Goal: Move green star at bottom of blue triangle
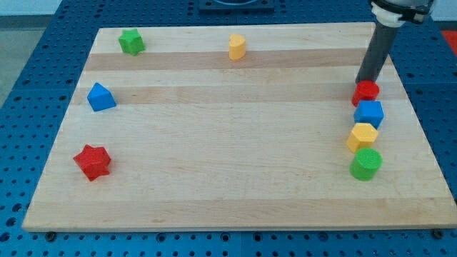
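Nearest you, at the view's bottom right, a green cylinder point(366, 163) stands on the wooden counter point(228, 178). Just above it a yellow block point(362, 135), a blue block point(369, 113) and a red cylinder point(366, 91) run up the right side in a close column, each touching or nearly touching the next. At the bottom left you have a red star point(92, 161) on its own. Above it, mid-left, sits the blue triangle point(101, 96). Farther back, the green star point(131, 41) rests in the top left corner, apart from the triangle, and a yellow heart point(237, 46) stands top centre. My tip point(363, 82) is down right behind the red cylinder. You have no jaws on this rod, and no containers on the counter.
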